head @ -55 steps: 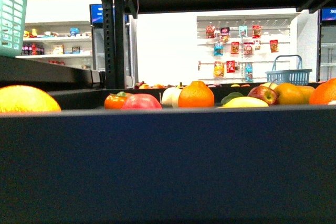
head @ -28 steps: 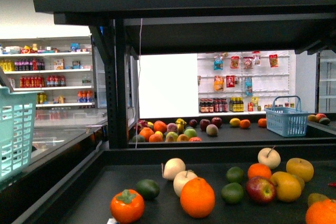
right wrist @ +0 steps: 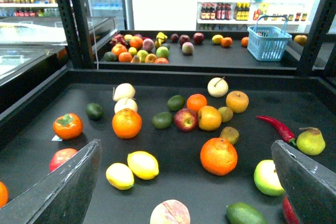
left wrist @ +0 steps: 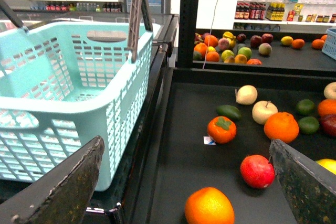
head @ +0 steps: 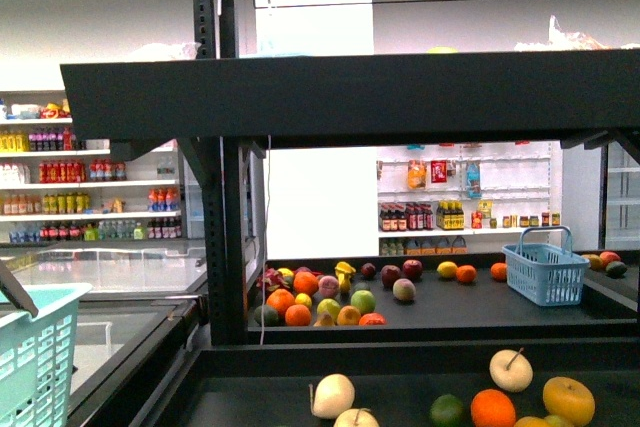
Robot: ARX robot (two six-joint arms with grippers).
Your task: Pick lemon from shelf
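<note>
Two bright yellow lemons (right wrist: 143, 164) lie side by side on the black deck of the shelf (right wrist: 173, 145), one (right wrist: 120, 176) a little nearer the camera. My right gripper (right wrist: 185, 148) is open and empty above the deck, with both lemons between its fingers, toward the left finger (right wrist: 68, 192). My left gripper (left wrist: 186, 142) is open and empty over the same deck (left wrist: 184, 124), above an orange (left wrist: 209, 208) and a red fruit (left wrist: 257, 171). A yellow sliver (left wrist: 328, 165) shows beside its right finger. The front view shows the shelf's upper deck (head: 350, 97), no lemon for certain, and neither gripper.
A teal basket (left wrist: 68, 77) stands beside the deck's edge. Oranges (right wrist: 218, 156), apples (right wrist: 185, 119), limes, a red chili (right wrist: 278, 127), a pear (right wrist: 311, 141) and a persimmon (right wrist: 67, 125) are scattered around the lemons. A blue basket (right wrist: 268, 43) sits on the far deck. Black uprights (head: 230, 237) frame the rack.
The front view has risen from level with the deck's lip to well above it. The fruit has dropped to the picture's bottom and the upper deck has come into view.
</note>
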